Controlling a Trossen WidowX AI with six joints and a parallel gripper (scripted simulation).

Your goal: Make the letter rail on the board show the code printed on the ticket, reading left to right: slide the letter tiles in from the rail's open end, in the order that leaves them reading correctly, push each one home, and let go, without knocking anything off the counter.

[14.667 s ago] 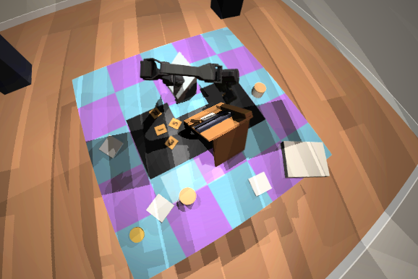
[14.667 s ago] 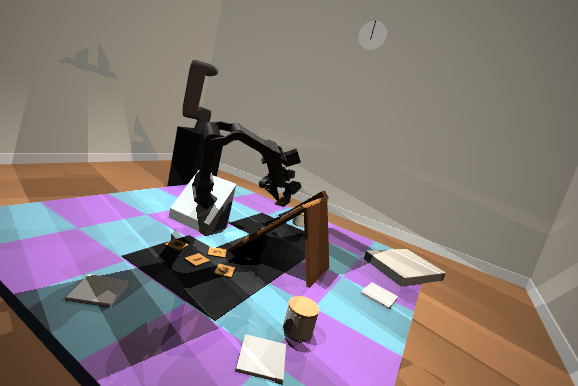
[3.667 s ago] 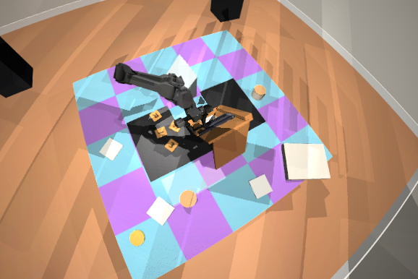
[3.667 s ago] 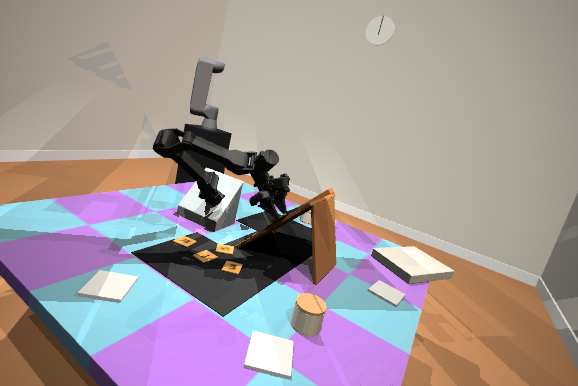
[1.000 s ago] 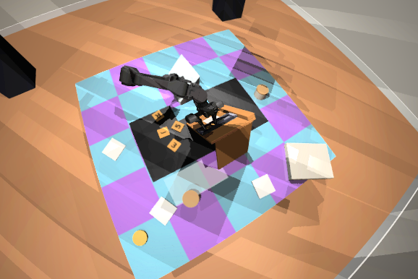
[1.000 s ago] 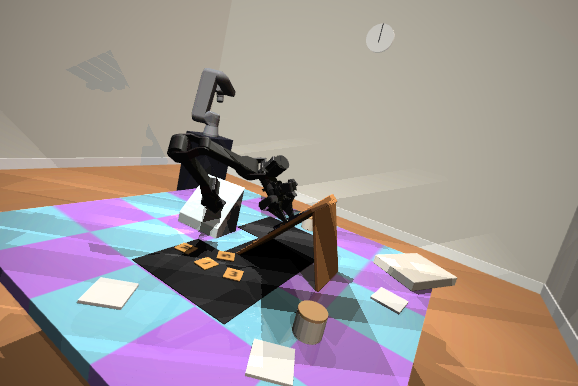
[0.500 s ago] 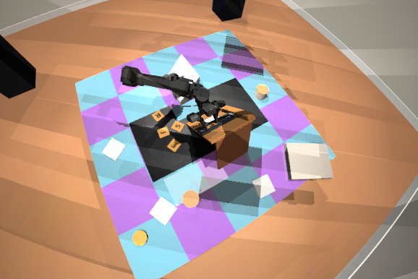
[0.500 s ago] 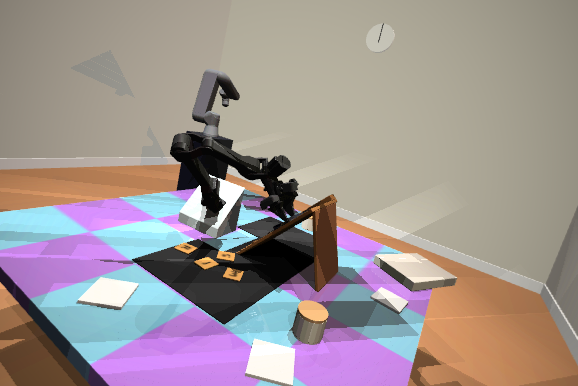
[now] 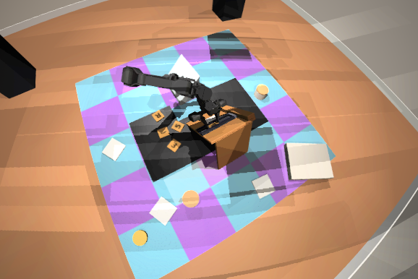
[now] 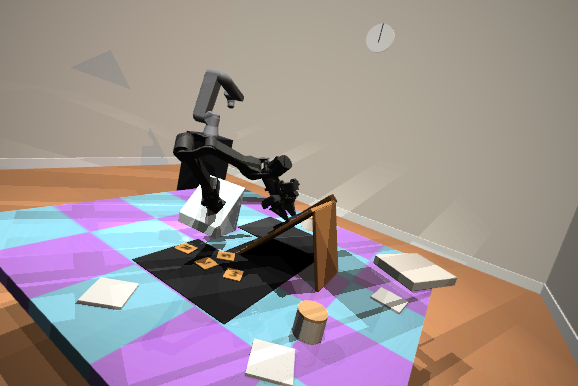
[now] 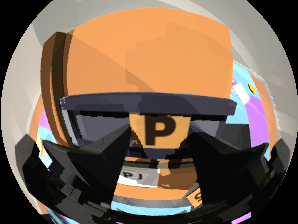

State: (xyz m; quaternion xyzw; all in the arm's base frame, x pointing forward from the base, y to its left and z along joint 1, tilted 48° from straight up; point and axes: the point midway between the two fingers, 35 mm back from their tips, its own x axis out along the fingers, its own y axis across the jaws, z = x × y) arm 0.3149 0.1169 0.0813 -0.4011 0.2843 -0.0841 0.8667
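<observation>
My gripper (image 9: 211, 123) (image 10: 291, 219) (image 11: 160, 129) is shut on the P tile (image 11: 160, 131), which lies upright-reading in the dark rail (image 11: 150, 102) on the sloping wooden board (image 9: 217, 135) (image 11: 150, 55). In the wrist view, empty rail shows on both sides of the tile. The ticket (image 11: 149, 181) is partly hidden; "P" and perhaps "J" show. An R tile (image 9: 158, 116) (image 10: 186, 248), an S tile (image 9: 177, 126) (image 10: 226, 255) (image 11: 196, 197) and two other tiles, one (image 9: 163, 132) (image 10: 205, 263) like a V and one (image 9: 174, 144) (image 10: 233, 274) like a 3, lie beside the board's low end.
A wooden block (image 9: 243, 113) (image 11: 55, 90) stands along one side of the board. A white wedge (image 9: 182, 66) is behind the arm. A cylinder (image 9: 261, 92), another cylinder (image 9: 190, 199) (image 10: 311, 327), a yellow disc (image 9: 140, 238) and a white slab (image 9: 309, 160) (image 10: 415, 268) stand around it.
</observation>
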